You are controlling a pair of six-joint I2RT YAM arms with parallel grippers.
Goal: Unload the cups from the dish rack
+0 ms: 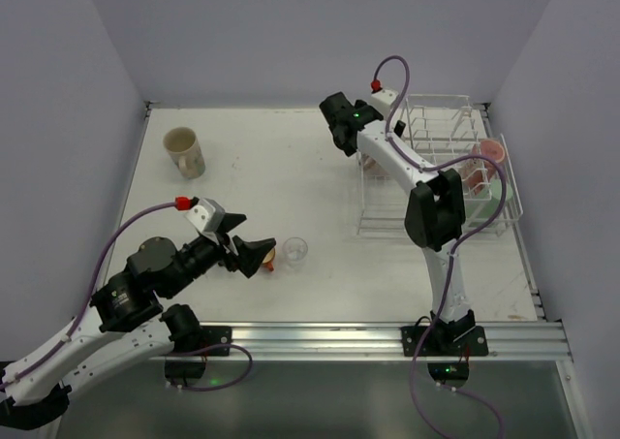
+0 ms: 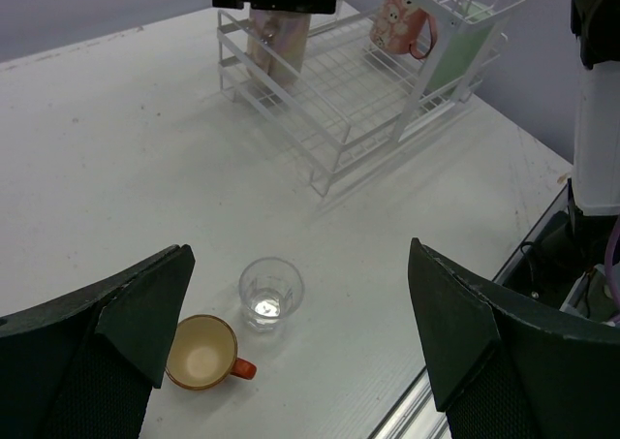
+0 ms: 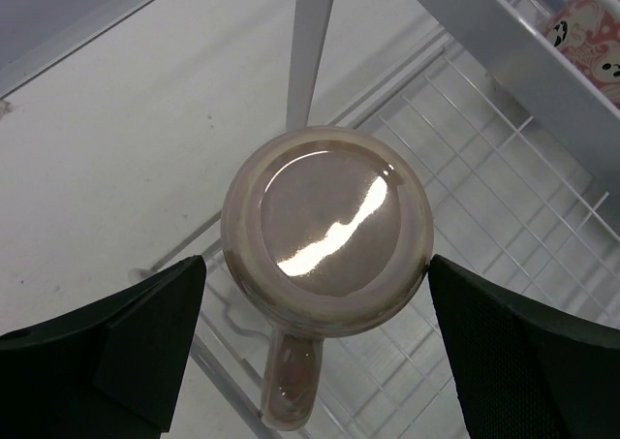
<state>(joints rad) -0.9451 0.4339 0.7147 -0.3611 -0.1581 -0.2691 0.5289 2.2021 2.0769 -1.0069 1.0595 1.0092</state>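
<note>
The white dish rack (image 1: 436, 168) stands at the back right. An upside-down beige mug (image 3: 327, 231) sits at its left end, also seen in the left wrist view (image 2: 276, 37). My right gripper (image 3: 317, 265) is open and straddles this mug from above, a finger on each side; it also shows in the top view (image 1: 339, 127). A pink cup (image 1: 492, 153) and a green tumbler (image 2: 455, 56) are in the rack. An orange cup (image 2: 201, 352) and a clear glass (image 2: 271, 291) stand on the table. My left gripper (image 2: 298, 250) hovers open and empty above them. No dark blue mug is in view.
A second beige mug (image 1: 184, 152) stands upright on the table at the back left. The rack's tall white dividers (image 3: 312, 42) rise right beside the mug under my right gripper. The table's front rail (image 1: 387, 337) runs along the near edge.
</note>
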